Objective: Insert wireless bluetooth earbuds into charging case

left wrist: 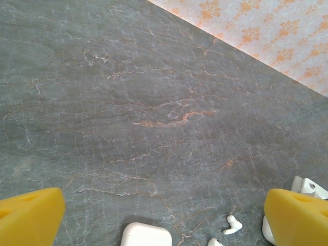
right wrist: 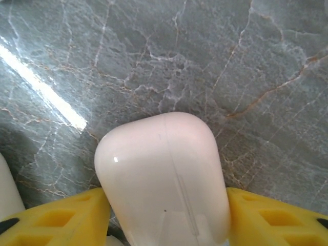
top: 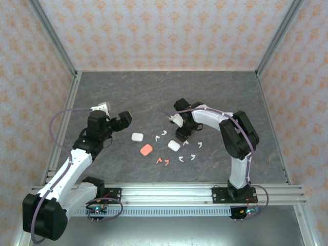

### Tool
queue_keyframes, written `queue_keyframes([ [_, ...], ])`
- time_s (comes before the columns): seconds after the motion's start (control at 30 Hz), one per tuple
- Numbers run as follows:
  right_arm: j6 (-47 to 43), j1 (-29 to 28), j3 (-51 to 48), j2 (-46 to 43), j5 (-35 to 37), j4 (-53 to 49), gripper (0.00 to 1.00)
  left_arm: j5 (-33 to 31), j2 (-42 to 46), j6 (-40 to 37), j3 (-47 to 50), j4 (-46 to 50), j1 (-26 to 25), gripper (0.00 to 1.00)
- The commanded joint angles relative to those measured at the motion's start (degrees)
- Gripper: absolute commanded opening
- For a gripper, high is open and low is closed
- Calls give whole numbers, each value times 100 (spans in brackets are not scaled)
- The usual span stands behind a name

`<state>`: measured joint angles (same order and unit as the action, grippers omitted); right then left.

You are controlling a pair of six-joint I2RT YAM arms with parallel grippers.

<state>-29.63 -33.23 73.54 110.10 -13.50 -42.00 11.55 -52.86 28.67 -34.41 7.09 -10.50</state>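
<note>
Shows the right gripper (right wrist: 166, 199) clamped on a white charging case (right wrist: 164, 169), the left gripper (left wrist: 163, 207) spread wide apart over the grey table (top: 154, 97), and white and pink earbuds (top: 193, 157) lying loose on it between the arms.

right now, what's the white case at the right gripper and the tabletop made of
White case: likely smooth glossy plastic, given its highlight and fine seam. Tabletop: grey veined stone or printed laminate, can't tell which; a bright streak shows sheen.
</note>
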Motion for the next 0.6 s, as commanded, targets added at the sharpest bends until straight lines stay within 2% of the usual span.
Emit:
queue_keyframes([
  [0.0, 10, -17, -140, -125, 180, -76, 53, -81, 58, -34, -15, 127, -10, 100],
  [0.23, -58, -17, -282, -542, 209, 286, 41, 137, 92, -257, -269, 307, -13, 100],
  [0.43, -148, -17, -411, -1306, 116, 749, 39, 752, 83, -861, -912, 779, -12, 100],
  [0.57, -242, -23, -544, -2095, -80, 1115, 38, 1543, 74, -1098, -1331, 935, -8, 99],
])
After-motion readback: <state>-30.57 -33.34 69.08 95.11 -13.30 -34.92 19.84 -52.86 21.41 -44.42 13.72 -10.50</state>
